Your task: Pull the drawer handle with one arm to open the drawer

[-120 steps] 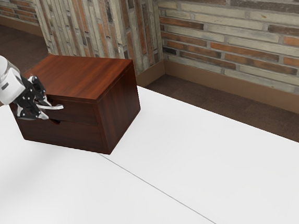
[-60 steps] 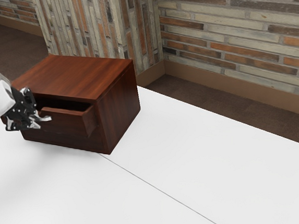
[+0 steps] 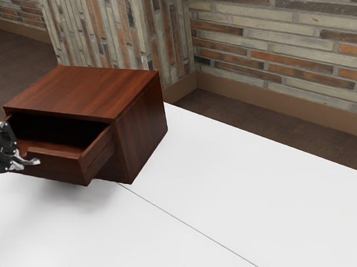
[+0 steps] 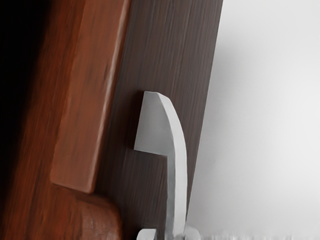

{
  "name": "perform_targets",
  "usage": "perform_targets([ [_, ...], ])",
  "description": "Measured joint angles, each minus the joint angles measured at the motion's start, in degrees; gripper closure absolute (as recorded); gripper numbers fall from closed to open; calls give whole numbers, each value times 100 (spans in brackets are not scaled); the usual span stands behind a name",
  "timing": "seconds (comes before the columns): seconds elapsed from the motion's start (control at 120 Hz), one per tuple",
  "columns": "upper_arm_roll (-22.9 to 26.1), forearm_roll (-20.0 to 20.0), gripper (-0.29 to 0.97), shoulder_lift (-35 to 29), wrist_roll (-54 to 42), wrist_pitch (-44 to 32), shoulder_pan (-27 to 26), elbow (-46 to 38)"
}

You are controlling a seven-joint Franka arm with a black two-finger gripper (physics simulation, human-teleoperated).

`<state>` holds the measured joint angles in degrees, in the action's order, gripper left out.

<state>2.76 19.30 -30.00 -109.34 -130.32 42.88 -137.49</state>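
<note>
Dark reddish wood marks the cabinet (image 3: 88, 91), which sits on a white table (image 3: 234, 213) at about ten o'clock in the exterior view, with a brick wall (image 3: 286, 43) behind it. Its drawer (image 3: 94, 156) juts out of the front toward eight o'clock, leaving a deep black opening under the cabinet top. At nine o'clock, against the frame's edge, the black gripper (image 3: 7, 158) is clenched around the silver handle (image 3: 31, 160) on the drawer's front, one finger on each side of it. Little of the arm behind it is in frame.

From the wrist camera, the handle (image 4: 167, 145) appears close up as a pale curved bar standing off the dark wood drawer front (image 4: 165, 60) and running down toward the hand. A lighter reddish wooden edge (image 4: 92, 90) lies beside the front panel, and the white table (image 4: 265, 125) spreads out on the handle's other side.

Judging by the gap, the drawer is already well open, perhaps most of the way. What seems left is at most a little more pull, then letting go of the handle.
</note>
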Motion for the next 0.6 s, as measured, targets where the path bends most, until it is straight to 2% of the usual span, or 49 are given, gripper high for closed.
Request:
perform_targets([
  [0.092,-131,-170,78,-88,10,155,-77,-22],
  [0.342,-205,-456,62,-315,120,692,-366,-28],
  [0.408,-286,-548,68,-428,148,842,-401,-49],
  [0.5,-362,-632,71,-539,182,1008,-439,-101],
  [0.6,-385,-679,62,-657,214,1153,-451,-195],
])
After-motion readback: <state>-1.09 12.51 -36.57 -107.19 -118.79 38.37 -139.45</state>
